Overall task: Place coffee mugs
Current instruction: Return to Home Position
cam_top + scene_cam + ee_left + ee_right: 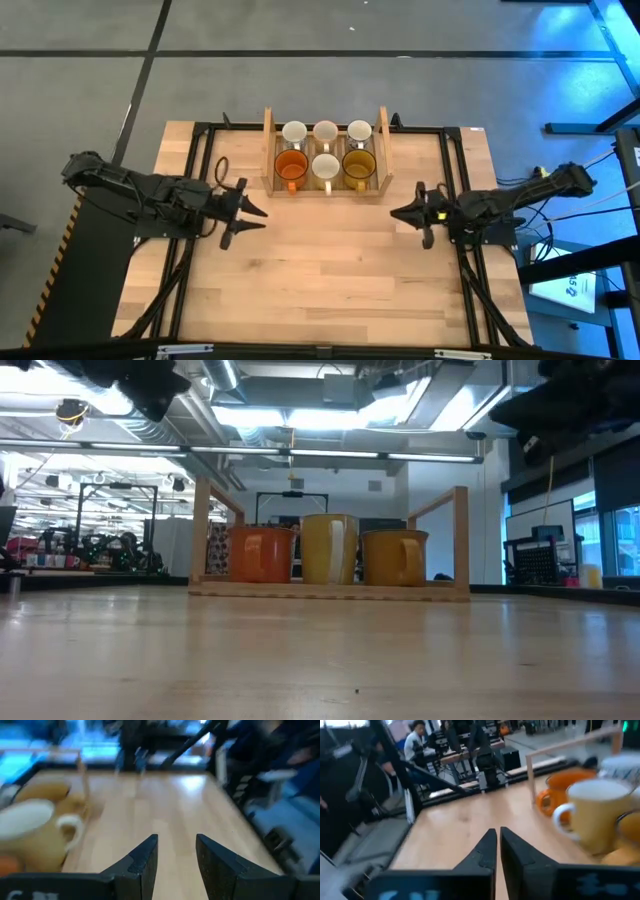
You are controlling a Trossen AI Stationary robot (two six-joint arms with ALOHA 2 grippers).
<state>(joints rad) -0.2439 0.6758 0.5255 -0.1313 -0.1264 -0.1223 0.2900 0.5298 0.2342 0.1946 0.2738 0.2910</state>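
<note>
1. We see all six coffee mugs standing in the slatted wooden tray, at the far middle of the worktop, in two rows of three.
2. The far row holds three white mugs. The near row runs orange mug, cream mug, amber mug, left to right.
3. In the level view the near row hides most of the far row, and the tray's upright side posts stand at either end.
4. The left hand hangs above the worktop, near the tray's near left corner but apart from it. Its fingers are spread and hold nothing.
5. The right hand mirrors it off the tray's near right corner, with its fingers pressed together and empty.
6. Black frame rails run along both sides of the worktop beneath the arms.
7. A person sits in the room beyond.
</note>
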